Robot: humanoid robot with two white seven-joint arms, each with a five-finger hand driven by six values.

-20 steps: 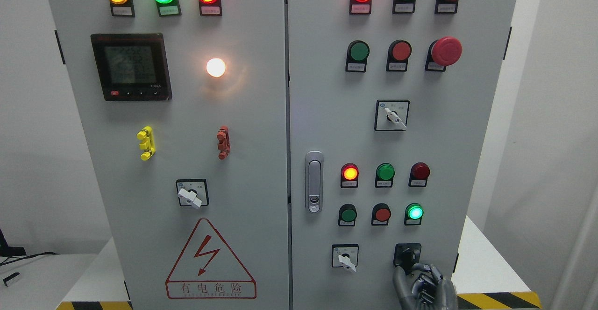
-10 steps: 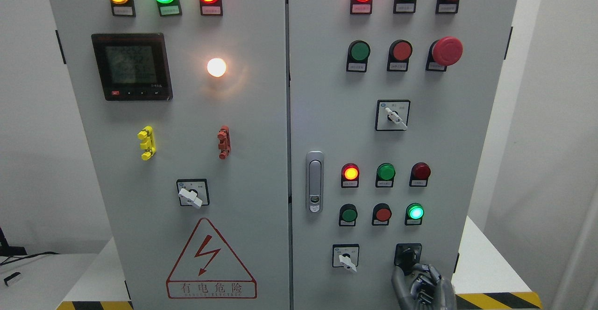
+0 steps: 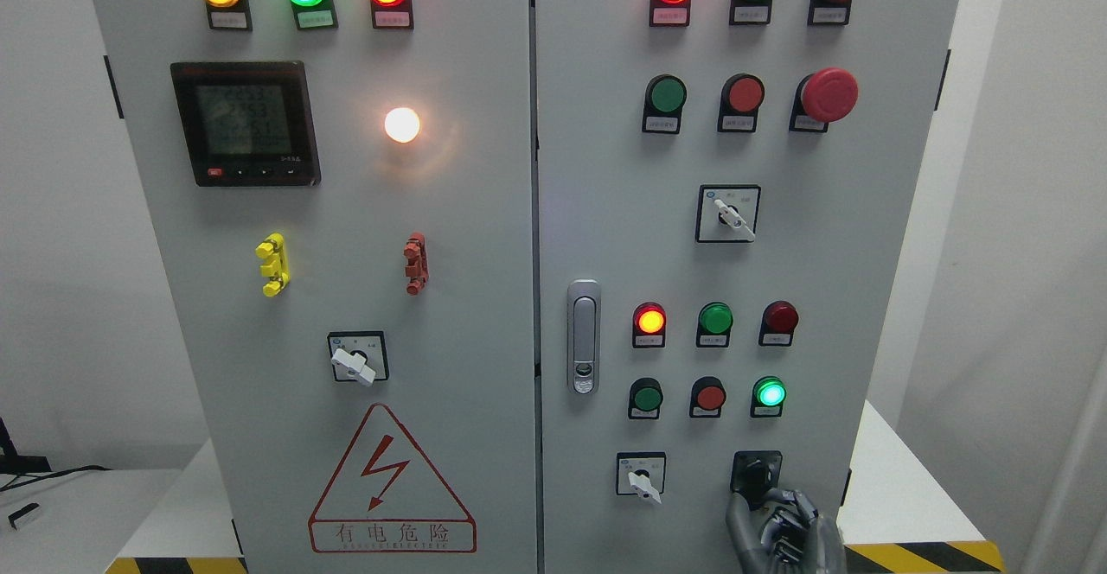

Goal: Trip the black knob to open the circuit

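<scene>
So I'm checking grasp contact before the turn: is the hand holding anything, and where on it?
The right hand reaches up to the black knob, its fingertips at the knob's lower end. Whether they actually pinch it cannot be told.

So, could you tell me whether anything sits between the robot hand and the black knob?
Nothing visible does. The right robot hand is directly below the black knob, its fingertips at the knob's lower edge; whether they grip it cannot be told.
</scene>
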